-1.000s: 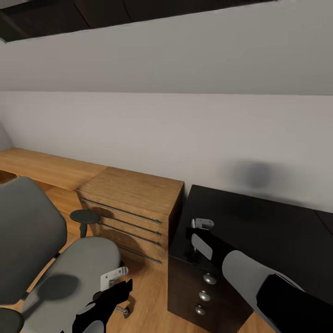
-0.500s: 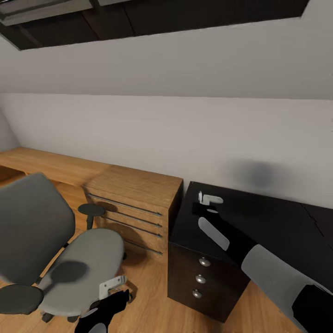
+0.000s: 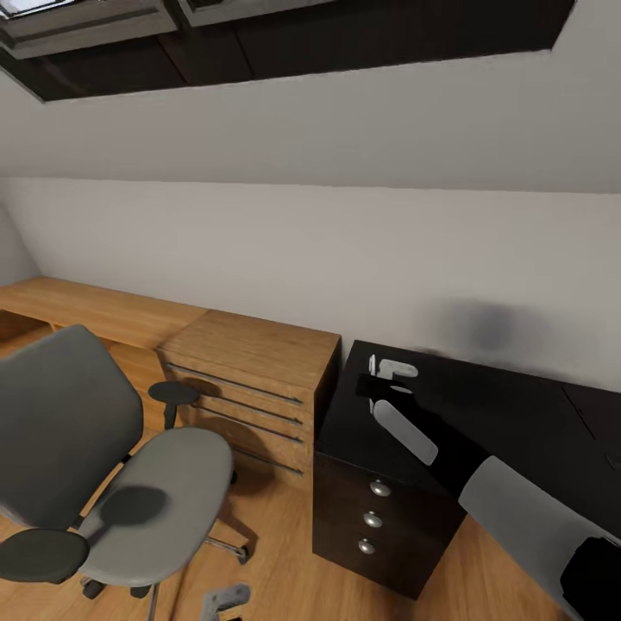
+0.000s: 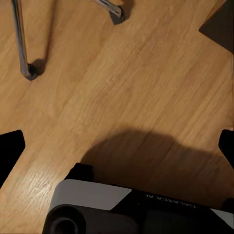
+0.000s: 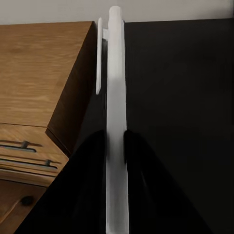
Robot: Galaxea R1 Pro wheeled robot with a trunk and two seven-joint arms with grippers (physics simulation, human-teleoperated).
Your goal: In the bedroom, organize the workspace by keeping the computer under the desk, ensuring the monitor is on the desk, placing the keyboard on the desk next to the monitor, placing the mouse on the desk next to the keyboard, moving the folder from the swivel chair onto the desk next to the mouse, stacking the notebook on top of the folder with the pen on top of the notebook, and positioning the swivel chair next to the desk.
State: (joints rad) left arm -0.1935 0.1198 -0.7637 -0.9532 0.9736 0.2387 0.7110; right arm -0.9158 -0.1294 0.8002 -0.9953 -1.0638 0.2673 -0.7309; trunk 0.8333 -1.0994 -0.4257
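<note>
One pen point(image 5: 115, 97), no legible lettering

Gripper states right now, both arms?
Left gripper: open, nothing between its fingers, above the wooden floor.
Right gripper: shut on the slim white pen.

head high over desk point(image 3: 517, 414), wrists close (right shares desk)

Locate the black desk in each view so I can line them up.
Head view: desk at right, its three-knob drawer front facing the floor.
Right wrist view: desk top lies behind the pen.
Left wrist view: a dark wedge across the floor from the chair legs, possibly the desk; cannot confirm.
Shared landmark: wood drawers abutting the desk, also in the right wrist view.
</note>
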